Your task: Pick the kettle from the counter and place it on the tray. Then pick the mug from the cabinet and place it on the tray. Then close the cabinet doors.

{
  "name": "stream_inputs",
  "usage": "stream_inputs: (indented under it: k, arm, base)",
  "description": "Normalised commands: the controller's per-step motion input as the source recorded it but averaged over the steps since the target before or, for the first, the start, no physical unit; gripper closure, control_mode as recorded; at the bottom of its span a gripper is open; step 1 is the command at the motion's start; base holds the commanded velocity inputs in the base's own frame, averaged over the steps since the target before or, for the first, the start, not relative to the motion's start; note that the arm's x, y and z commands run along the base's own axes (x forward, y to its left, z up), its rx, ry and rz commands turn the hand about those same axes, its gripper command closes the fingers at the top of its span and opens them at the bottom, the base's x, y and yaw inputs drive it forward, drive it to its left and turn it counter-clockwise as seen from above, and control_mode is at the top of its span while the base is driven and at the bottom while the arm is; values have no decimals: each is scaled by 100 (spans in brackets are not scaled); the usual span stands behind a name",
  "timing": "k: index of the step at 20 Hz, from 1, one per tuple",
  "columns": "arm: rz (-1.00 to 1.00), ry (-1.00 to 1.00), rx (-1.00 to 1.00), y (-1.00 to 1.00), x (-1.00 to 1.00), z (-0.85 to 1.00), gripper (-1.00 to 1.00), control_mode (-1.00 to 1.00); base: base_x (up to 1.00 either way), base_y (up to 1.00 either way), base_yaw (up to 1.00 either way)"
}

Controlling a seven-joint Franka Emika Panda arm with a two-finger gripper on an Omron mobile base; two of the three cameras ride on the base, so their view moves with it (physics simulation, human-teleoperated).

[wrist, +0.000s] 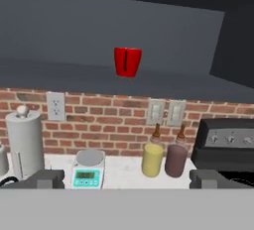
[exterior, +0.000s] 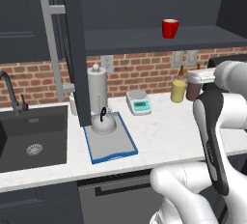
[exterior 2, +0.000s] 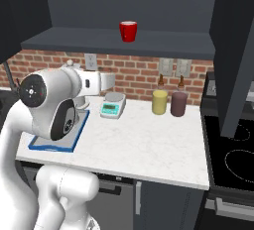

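Observation:
The silver kettle (exterior: 103, 121) sits on the far end of the blue-rimmed tray (exterior: 113, 146) on the white counter (exterior: 169, 131). The tray's rim (exterior 2: 49, 145) also peeks out from behind my arm. The red mug (exterior: 170, 28) (exterior 2: 128, 30) (wrist: 127, 61) stands upright on the shelf of the cabinet (exterior: 159, 39). Both cabinet doors (exterior: 72, 49) (exterior 2: 233, 50) are swung open. My gripper (wrist: 127, 179) (exterior 2: 111, 81) hovers over the counter at about backsplash height, well below the mug and facing the wall. Its fingertips (wrist: 49, 178) stand wide apart with nothing between them.
A tall grey cylinder (exterior: 97, 90) with a white knob stands behind the tray. A white scale (exterior: 139, 102), a yellow canister (exterior: 178, 91) and a maroon canister (exterior: 194, 90) line the brick wall. A dark sink (exterior: 31, 138) lies left and a stove (exterior 2: 233, 149) right.

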Motion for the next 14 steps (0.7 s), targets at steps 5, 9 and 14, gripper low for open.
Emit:
stream_inputs:
  k: [5,9,14]
  arm:
    - [-1,0,0,4,0,15,-100,-100]
    - [0,-1,0,0,-1,0,-100,-100]
    - [0,-8,2,0,-1,25,-100,-100]
  base:
    - [0,0,0]
    - [0,0,0]
    - [0,0,0]
